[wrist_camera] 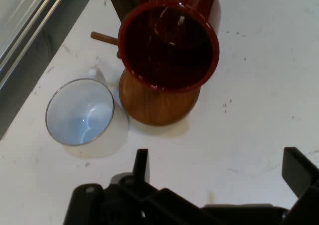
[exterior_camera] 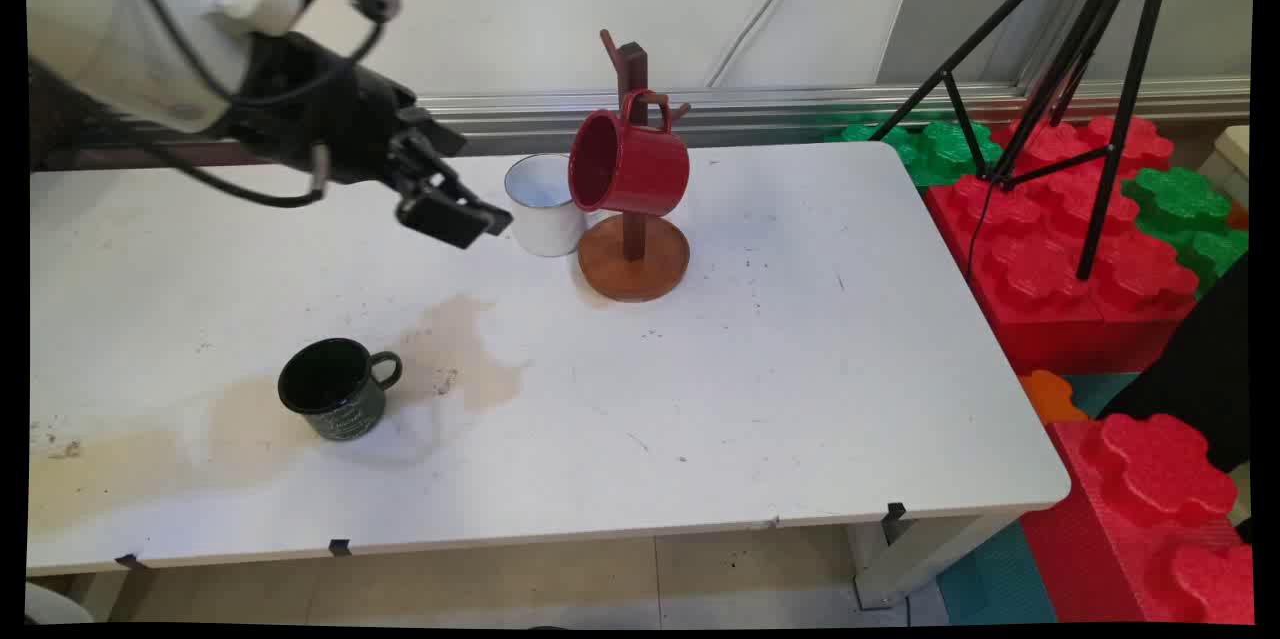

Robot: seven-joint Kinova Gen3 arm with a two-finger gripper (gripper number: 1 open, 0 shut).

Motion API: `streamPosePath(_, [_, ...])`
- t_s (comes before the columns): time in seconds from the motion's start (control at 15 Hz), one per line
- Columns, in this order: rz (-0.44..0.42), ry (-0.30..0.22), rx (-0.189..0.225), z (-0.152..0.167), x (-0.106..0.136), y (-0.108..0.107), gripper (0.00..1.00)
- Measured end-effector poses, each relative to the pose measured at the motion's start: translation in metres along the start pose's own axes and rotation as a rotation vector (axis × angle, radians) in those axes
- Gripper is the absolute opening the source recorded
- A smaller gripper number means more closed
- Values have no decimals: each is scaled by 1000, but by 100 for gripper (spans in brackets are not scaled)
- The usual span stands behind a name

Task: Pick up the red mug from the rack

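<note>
My black gripper hovers open above the table, just left of a white mug, with nothing between its fingers. In the hand view the gripper shows two spread fingers, and the white mug stands upright ahead to the left. A red mug hangs by its handle on a brown wooden mug tree, its mouth facing my gripper. The red mug and the tree's round base fill the hand view's upper middle. A dark green mug stands on the table's near left.
The white table carries a brownish stain beside the green mug. A black tripod stands to the right over red and green foam blocks. A metal rail runs along the wall behind.
</note>
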Motion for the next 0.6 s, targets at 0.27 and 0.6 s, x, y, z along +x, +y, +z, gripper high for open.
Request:
streamPosePath(0.27, [2, -9, 8, 21, 21, 7, 100])
streamPosePath(0.6, [-15, -8, 14, 50, 42, 12, 100])
